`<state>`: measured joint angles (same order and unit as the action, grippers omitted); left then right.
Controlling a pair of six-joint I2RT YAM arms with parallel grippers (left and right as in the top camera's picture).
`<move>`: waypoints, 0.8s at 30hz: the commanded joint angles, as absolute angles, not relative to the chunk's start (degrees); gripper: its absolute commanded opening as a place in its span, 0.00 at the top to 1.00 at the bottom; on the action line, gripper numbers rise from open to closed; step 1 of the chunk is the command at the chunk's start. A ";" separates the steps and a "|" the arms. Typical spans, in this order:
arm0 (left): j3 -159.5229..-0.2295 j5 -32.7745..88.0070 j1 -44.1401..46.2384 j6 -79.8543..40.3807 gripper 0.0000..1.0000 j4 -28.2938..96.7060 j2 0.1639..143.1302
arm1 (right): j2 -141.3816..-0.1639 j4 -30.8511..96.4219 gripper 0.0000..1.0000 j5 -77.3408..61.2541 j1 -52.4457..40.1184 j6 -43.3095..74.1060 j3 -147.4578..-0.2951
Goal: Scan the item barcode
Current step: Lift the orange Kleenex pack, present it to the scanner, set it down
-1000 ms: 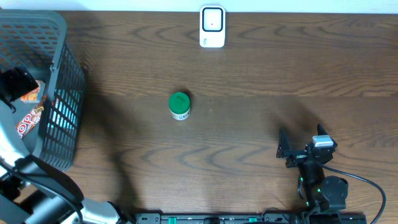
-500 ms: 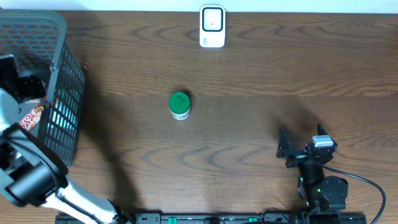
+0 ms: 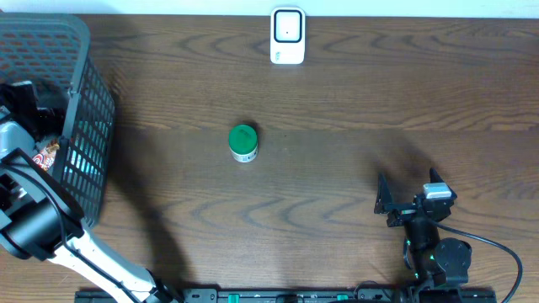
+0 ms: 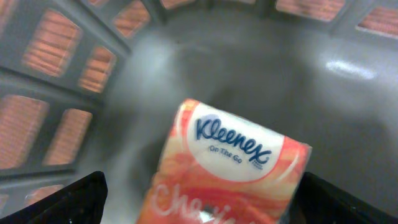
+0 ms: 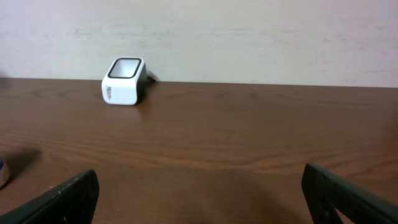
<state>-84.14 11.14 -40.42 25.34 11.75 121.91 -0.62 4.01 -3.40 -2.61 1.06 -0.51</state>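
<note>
The left gripper [image 4: 199, 199] hangs inside the grey slatted plastic basket [image 3: 84, 93] with its jaws spread wide and a pack of tissues between them. Its two dark fingertips [image 4: 68, 199] show at the bottom corners of the left wrist view. Between them, on the basket's grey floor, lies the orange and white soft pack of Kleenex tissues [image 4: 230, 162], printed face up and tilted, touched by neither finger. From overhead the gripper hides the pack, at the far left of the dark wooden table [image 3: 354, 126].

The right gripper [image 5: 199, 186] sits well above the table's near right edge, jaws also apart but empty. It faces the white box-shaped barcode scanner [image 3: 287, 35], which stands by the far edge. A small jar with a green lid [image 3: 243, 142] stands alone mid-table, well apart from both the basket and the scanner.
</note>
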 commanded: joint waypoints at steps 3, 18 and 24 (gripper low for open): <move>-84.31 11.38 -40.71 25.19 0.15 12.93 124.70 | -0.32 4.05 0.01 -3.29 -2.72 1.85 -0.32; -84.29 11.14 -40.71 17.19 0.57 14.28 119.13 | -0.32 4.05 0.01 -3.29 -2.72 1.85 -0.32; -84.29 11.16 -40.71 13.76 0.57 14.26 104.73 | -0.32 4.05 0.01 -3.29 -2.72 1.85 -0.32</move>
